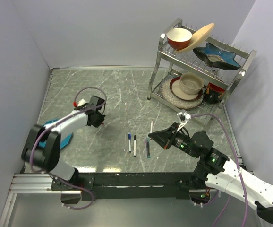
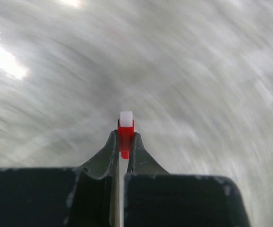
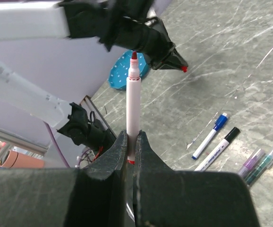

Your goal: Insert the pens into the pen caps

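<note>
The left wrist view is smeared by motion: the table behind its fingers is only grey streaks. What stays sharp there is the left gripper (image 2: 125, 143), its jaws nearly together and pinching a red pen cap (image 2: 125, 133) whose white end sticks out past the fingertips. From above, that cap is just a small red spot at the left side of the marble-patterned table (image 1: 103, 90).

The right gripper (image 3: 132, 140) is clamped on a white pen with a red tip (image 3: 133, 97), which points out beyond the fingers. The pen's lower end is hidden between them. This pen is lifted over the near middle of the table, well apart from the cap.

Three groups lie on the table just left of the right gripper: a blue-ended pen (image 3: 209, 137), a black-ended pen (image 3: 221, 147) beside it, and a purple pen (image 3: 251, 162) touching a teal-green pen (image 3: 267, 160). The last two lie so close together that the top view barely separates them.

A blue plate with white dots is half covered by the left arm. A dish rack (image 1: 161, 52) with bowls and plates stands far right.
</note>
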`<state>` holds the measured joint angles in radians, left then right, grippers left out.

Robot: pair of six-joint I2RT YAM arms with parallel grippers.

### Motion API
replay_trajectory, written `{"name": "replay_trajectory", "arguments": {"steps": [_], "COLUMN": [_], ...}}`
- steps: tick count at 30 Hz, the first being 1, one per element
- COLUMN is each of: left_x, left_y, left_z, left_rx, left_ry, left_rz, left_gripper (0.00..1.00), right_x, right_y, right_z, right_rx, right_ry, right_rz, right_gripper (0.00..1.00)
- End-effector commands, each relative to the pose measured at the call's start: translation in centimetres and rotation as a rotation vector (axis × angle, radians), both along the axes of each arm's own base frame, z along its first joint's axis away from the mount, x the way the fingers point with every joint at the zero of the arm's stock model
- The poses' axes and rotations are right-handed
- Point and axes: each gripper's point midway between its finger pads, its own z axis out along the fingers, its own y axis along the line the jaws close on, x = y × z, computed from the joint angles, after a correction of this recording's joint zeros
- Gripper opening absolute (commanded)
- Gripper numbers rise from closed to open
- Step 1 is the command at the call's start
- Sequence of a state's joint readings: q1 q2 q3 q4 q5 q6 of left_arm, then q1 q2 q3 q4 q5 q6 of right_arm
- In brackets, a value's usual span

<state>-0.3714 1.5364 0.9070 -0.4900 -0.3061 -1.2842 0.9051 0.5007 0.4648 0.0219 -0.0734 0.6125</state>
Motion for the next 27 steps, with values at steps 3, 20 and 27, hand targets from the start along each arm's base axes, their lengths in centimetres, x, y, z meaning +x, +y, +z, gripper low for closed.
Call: {"name": "replay_trajectory", "arguments": {"steps": [3,20,27], "left_x": [-0.4,-13.2,-15.3], "left_y": [-7.9,-12.6,-11.0], "left_z": [11.1,26.4,27.5], "left_rx": [-0.212,-0.674,-0.631], "left_ry": [-0.434,-1.184,-1.27], "left_rz": [-0.401,-0.947,-0.952], "left_gripper": [0.01,0.01,0.01], "right_x": [-0.1,-1.9,-1.7], "right_y": [1.0,10.8,12.6], "right_z": [1.1,1.8,1.7], "right_rx": [0.017,0.048,0.038], "right_ry": [-0.038,-0.037,-0.011], "right_rz": [0.046,0.227,0.233], "right_gripper": [0.0,0.0,0.0]}}
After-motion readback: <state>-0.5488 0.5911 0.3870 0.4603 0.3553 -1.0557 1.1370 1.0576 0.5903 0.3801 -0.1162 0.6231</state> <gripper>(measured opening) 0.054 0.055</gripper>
